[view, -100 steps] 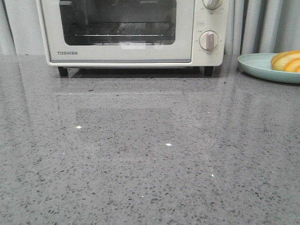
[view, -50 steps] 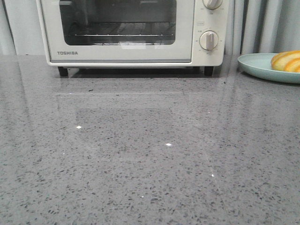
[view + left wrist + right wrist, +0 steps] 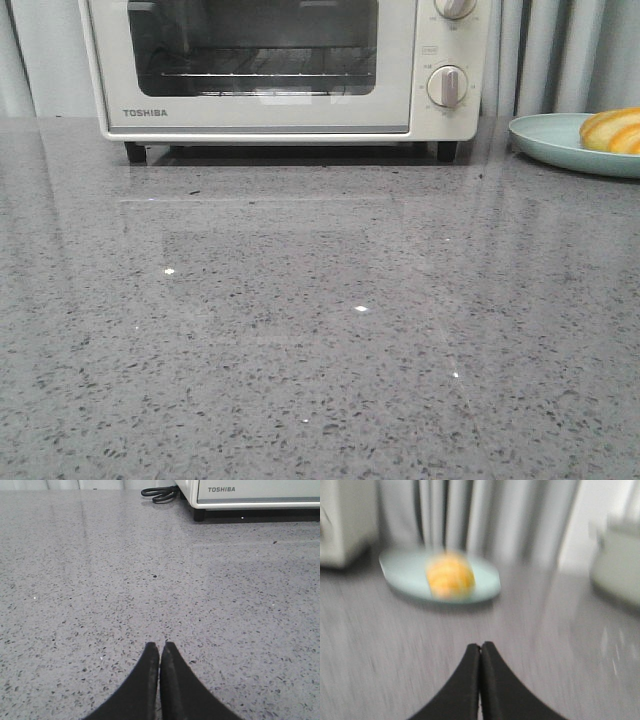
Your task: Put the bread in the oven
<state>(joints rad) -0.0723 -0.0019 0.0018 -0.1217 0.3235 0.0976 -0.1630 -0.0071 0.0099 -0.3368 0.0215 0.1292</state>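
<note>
Now both black claws are clenched on nothing, left claw and right claw low over the speckled grey stone table. Beyond the right one, the striped golden-orange croissant-shaped bread lies on a pale green round plate, beside the closed cream-white TOSHIBA toaster oven.

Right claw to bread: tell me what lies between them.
Only bare grey counter, then the near rim of the green plate the bread sits on. The right wrist view shows it, blurred; the right claw is shut.
</note>
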